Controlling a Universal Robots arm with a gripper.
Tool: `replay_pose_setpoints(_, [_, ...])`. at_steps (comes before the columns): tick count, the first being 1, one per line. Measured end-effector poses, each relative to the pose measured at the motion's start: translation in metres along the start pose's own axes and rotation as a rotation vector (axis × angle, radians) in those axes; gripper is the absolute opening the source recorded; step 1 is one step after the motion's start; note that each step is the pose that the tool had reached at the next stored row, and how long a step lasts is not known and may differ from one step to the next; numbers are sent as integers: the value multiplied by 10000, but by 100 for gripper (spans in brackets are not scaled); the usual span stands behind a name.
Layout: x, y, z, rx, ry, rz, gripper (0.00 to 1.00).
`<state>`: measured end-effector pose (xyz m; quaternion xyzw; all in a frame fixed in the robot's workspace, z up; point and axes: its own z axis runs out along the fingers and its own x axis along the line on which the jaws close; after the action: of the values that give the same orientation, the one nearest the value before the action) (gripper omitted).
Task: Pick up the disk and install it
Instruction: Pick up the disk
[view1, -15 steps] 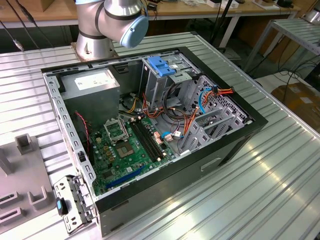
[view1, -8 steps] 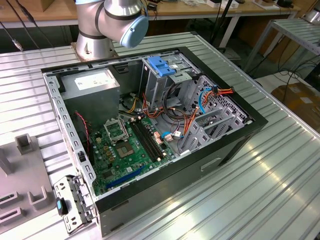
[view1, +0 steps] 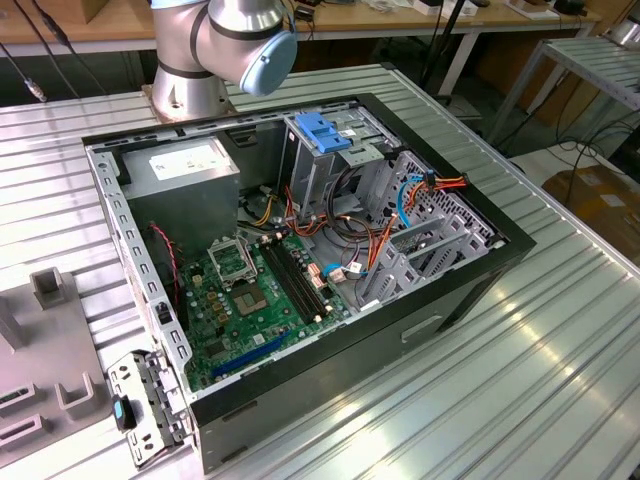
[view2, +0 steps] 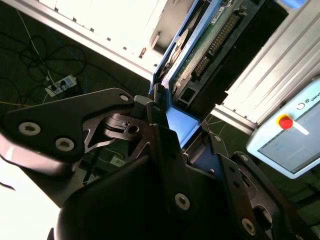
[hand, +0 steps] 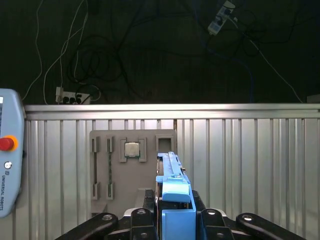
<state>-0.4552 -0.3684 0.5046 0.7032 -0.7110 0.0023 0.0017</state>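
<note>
- The pincer (hand: 175, 220) is closed on the disk (hand: 172, 180), which it holds edge-on between 2 black fingers (hand: 145, 220).
- The disk is up in the pincer, off the ribbed metal surface (hand: 250, 150). Light blue plastic edging runs along its near edge.
- In the second wrist view the pincer (view2: 182, 127) clamps the disk (view2: 210, 45) by its blue-edged sides. The disk's green circuit-board face and a row of connector pins face the camera.
- Past the disk in the first wrist view, a grey fixture plate (hand: 132, 165) lies on the surface. A square processor chip (hand: 132, 149) sits in 1 of its pockets.
- A pale blue teach pendant (hand: 7, 165) with a round red button (hand: 6, 143) stands at the surface's edge. It carries printed lettering.
- Beyond the surface, the dark floor holds loose cables and a power strip (hand: 70, 96).
- In the exterior view an open computer case (view1: 330, 375) lies on its side on the surface, with the silver robot arm (view1: 225, 45) mounted just behind it.
- Inside the case are a grey power-supply box (view1: 185, 165) with a white printed sticker, a green motherboard (view1: 260, 290), and a metal drive cage (view1: 330, 170) topped by a blue plastic handle (view1: 322, 130).
- Orange, red and blue wires (view1: 400, 200) run beside the cage.
</note>
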Motion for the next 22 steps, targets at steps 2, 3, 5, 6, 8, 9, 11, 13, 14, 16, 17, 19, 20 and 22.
replay_pose_setpoints(2, [0, -14, 0, 0, 0, 0, 37])
replay_pose_setpoints(3, [0, -20, 0, 0, 0, 0, 37])
replay_pose_setpoints(5, [0, -38, 0, 0, 0, 0, 37])
replay_pose_setpoints(6, [-1, -45, 0, 0, 0, 0, 37])
replay_pose_setpoints(8, [-1, -60, 0, 1, 0, 0, 37])
replay_pose_setpoints(9, [-1, -67, 0, 0, 0, 0, 37])
replay_pose_setpoints(11, [-1, -81, 0, 1, -1, 0, 37])
replay_pose_setpoints(13, [-1, -95, 1, 1, -1, 1, 37])
replay_pose_setpoints(14, [-1, -102, 0, 0, 0, 0, 37])
replay_pose_setpoints(16, [-1, -118, 0, 1, 0, 0, 37])
replay_pose_setpoints(17, [-2, -128, 1, 1, -1, 0, 37])
replay_pose_setpoints(19, [-2, -150, 0, 0, 0, 0, 37])
replay_pose_setpoints(20, [-2, -166, 0, 0, 0, 0, 37])
replay_pose_setpoints(22, [-2, -185, 0, 0, 0, 0, 37])
